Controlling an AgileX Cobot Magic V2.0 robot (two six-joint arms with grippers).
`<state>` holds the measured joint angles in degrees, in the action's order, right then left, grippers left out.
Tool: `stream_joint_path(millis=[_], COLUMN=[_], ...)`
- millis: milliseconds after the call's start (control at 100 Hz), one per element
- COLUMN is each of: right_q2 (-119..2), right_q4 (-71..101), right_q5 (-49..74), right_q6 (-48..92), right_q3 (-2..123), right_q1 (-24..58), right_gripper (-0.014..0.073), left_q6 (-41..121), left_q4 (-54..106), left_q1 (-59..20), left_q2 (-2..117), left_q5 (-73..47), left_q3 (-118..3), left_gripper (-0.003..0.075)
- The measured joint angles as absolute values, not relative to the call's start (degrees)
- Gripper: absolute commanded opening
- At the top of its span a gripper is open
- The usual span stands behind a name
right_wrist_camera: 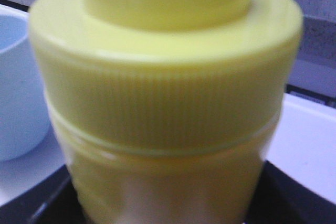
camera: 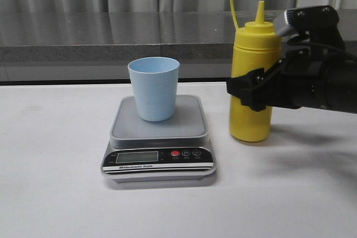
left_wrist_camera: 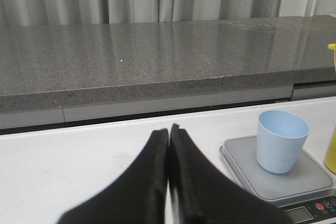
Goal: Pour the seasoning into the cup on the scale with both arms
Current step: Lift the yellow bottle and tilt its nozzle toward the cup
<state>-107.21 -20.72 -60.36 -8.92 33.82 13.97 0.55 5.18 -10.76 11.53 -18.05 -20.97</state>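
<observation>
The right gripper (camera: pixel 252 90) is clasping the seasoning bottle (camera: pixel 254 82) about its middle, fingers closing on either side of the yellow body; the bottle is standing upright on the table (camera: pixel 50 182), its base seeming to be resting there, just beside the scale (camera: pixel 159 137). Step in hand, as I judge it: the grasp is being made, the lift not yet begun. The left gripper (left_wrist_camera: pixel 168 145) is sitting with its fingers pressed together on nothing, well apart from the cup (camera: pixel 154 88), which is lying ahead of and to one side of those fingertips. The cup is standing upright on the scale's grey platform, mouth open; whether it is empty I cannot tell. Next move likely calls for raising the bottle clear, carrying it toward the cup and tipping the nozzle over the rim, with the left arm perhaps steadying the cup. The bottle is showing a ribbed yellow collar (right_wrist_camera: pixel 163 98) close before the right wrist camera, a cone nozzle, and a thin cap strap (camera: pixel 232 5) standing up free beside it, so the nozzle is looking uncapped. The scale's display reading is too small to make out.
</observation>
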Motion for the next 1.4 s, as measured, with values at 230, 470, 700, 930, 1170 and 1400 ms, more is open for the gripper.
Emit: stream_joint_path(millis=[230,470,700,930,1170,1400], right_q2=[-101.38,-97.17,-96.86,-96.86,-96.86,-97.24], right_q4=[-21.73,-29.43,-40.35,-48.26,-58.06,-62.85], right_q5=[-57.07,-41.55,-25.72,-13.59,-11.31,-7.91], right_q6=[-8.80,-8.73,-8.73,-8.68,-8.68,-8.59], right_q3=[34.77,41.29,50.31,57.26,59.03,59.49], right_q1=[13.97,13.97,14.73,18.70,20.70,20.78], right_gripper=[0.0224,0.0224,0.0224,0.0224,0.0224,0.0224], left_q6=[0.55,0.55,0.55,0.55,0.55,0.55], left_q4=[5.18,5.18,5.18,5.18,5.18,5.18], left_q1=[-10.76,-10.76,-10.76,-10.76,-10.76,-10.76], left_q2=[11.53,11.53,11.53,11.53,11.53,11.53], left_q5=[-18.05,-18.05,-18.05,-18.05,-18.05,-18.05], left_q3=[-20.97,-20.97,-20.97,-20.97,-20.97,-20.97], left_gripper=[-0.0018,-0.0018,-0.0018,-0.0018,-0.0018,-0.0018])
